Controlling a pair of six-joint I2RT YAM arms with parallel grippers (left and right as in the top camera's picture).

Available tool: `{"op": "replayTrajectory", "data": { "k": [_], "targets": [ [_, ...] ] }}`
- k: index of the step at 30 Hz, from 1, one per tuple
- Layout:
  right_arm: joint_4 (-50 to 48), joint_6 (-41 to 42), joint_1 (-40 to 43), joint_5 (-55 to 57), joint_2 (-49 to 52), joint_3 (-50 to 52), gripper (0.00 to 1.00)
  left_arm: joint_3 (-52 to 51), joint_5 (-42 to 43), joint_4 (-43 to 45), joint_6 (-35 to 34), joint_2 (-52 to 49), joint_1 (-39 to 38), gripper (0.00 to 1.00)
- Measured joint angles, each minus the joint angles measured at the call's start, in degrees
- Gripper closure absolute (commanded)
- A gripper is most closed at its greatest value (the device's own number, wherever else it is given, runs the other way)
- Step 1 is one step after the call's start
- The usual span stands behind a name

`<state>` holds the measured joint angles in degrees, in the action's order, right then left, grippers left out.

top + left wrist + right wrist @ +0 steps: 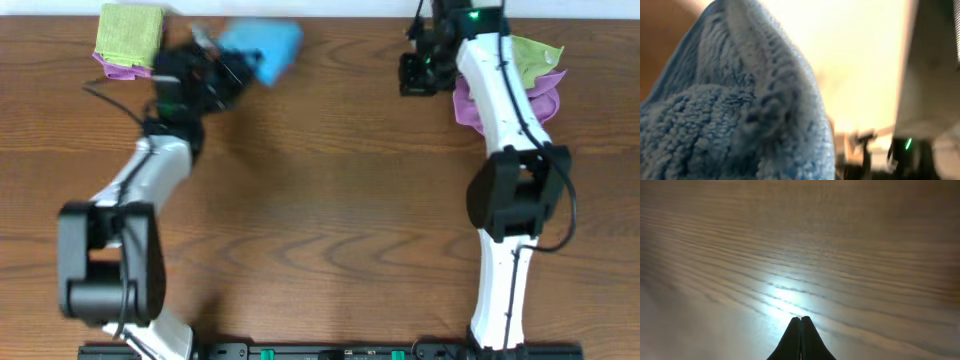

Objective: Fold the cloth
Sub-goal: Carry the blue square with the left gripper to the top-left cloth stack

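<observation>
Overhead, left gripper (222,68): jaws are clenching on the cloth (262,45), which is bunching up just beyond them.
Left wrist, the cloth (730,125): blue pile is filling the left half of the view; jaws hidden.
Handling: it is looking light, limp and grippy; a corner is offering the surest pinch.
Right wrist, right gripper (800,321): jaws are pressing together, empty, well above the table (840,240).
</observation>
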<state>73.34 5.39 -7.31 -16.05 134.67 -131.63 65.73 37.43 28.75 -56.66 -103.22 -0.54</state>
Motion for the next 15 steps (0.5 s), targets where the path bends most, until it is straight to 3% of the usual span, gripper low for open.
{"op": "replayTrajectory", "data": {
  "k": [7, 15],
  "targets": [
    [0.79, -1.09, -0.55, 0.0, -0.68, -0.17, 0.99, 5.35, -6.49, -7.67, 0.17, 1.64, 9.25, 0.94],
    [-0.31, -1.36, -0.76, -0.07, -0.68, -0.17, 0.99, 10.67, -14.36, -13.9, 6.62, -0.85, 13.92, 0.94]
  ]
}}
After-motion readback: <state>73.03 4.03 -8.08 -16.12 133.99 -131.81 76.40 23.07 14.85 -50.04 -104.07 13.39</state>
